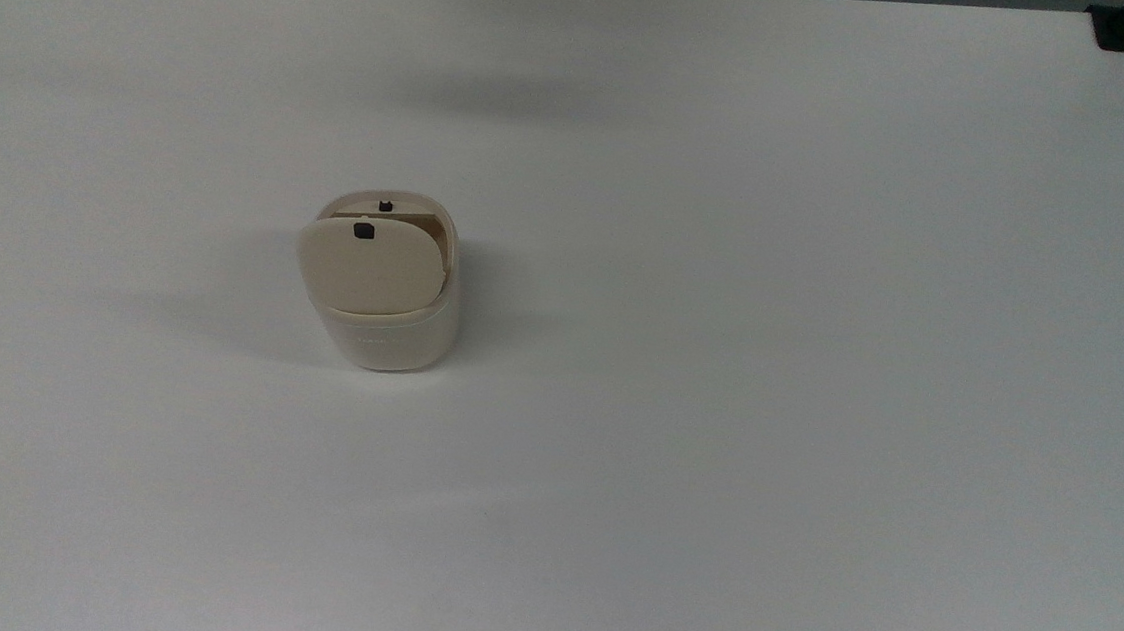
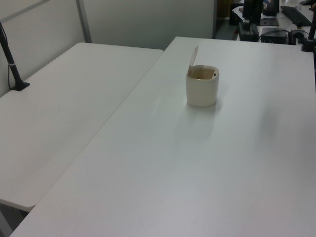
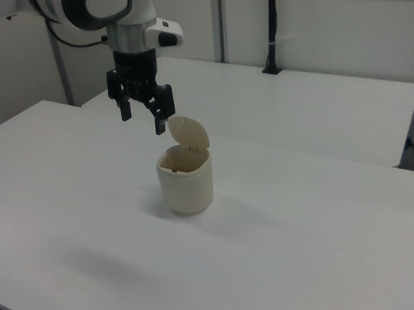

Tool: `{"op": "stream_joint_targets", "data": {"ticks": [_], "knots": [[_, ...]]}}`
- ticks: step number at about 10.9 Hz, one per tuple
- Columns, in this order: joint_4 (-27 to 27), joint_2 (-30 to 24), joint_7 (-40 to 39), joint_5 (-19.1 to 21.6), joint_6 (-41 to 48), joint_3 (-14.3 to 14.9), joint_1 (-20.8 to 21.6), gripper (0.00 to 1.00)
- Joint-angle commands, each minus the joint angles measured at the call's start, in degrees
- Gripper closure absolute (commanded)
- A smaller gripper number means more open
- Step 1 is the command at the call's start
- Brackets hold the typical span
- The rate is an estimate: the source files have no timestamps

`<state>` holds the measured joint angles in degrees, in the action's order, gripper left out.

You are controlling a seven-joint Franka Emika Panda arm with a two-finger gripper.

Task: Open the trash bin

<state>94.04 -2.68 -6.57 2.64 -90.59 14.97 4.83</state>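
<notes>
trash bin point(image 3: 185, 181) upright on the worktop point(image 3: 313, 258), lid point(image 3: 188, 134) raised; gripper point(image 3: 142, 117), jaws spread and empty, at the bin's ten o'clock in the right view.

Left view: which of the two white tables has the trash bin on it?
The table on the left view's right, where the trash bin stands, lid up. The other table carries a black pole.
</notes>
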Motion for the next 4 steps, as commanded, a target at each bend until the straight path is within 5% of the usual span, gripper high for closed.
{"op": "stream_joint_targets", "data": {"ticks": [1, 4], "knots": [[0.53, -0.93, 1.48, -0.53, 0.15, -0.20, 0.18, 0.00], [0.53, -0.93, 1.56, -0.36, 0.15, -0.20, -0.44, 0.00]]}}
